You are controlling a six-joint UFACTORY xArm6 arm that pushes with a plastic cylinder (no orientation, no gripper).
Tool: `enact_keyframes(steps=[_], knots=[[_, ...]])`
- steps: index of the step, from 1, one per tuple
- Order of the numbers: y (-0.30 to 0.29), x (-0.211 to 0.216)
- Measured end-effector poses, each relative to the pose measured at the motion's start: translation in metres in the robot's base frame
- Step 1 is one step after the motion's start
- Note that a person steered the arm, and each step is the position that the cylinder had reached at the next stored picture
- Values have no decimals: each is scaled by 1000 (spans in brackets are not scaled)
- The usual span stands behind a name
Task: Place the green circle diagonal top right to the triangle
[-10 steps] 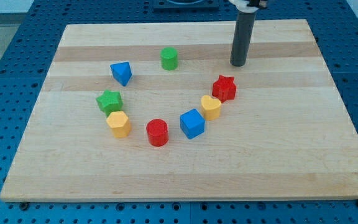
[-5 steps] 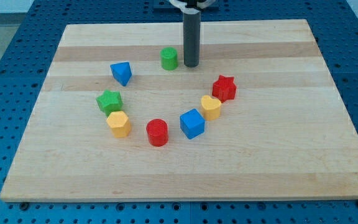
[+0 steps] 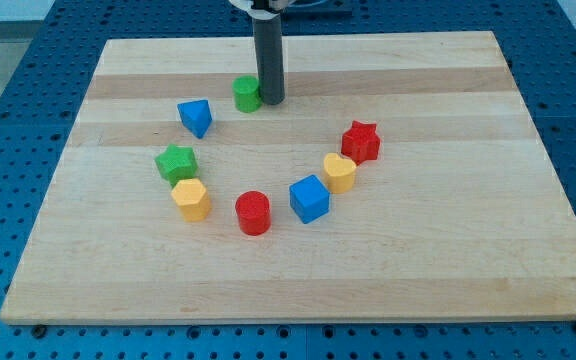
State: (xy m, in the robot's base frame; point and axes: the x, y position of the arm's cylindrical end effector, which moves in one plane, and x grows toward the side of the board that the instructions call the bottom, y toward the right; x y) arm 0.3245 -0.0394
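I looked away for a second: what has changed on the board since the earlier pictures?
My tip swept from the view's right to the green circle and pushed it toward the view's left, nearer the blue triangle. The tip now sits against the circle's right side. The other blocks have not moved.

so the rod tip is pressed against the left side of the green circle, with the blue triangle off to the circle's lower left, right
Not quite. In the camera view my tip sits against the right side of the green circle, not the left. The rest holds: the blue triangle lies to the circle's lower left.
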Motion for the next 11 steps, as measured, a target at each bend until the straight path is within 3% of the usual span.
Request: enact_keyframes(steps=[4, 6, 9, 11], knots=[[19, 0], [54, 31], [17, 114], [47, 114]])
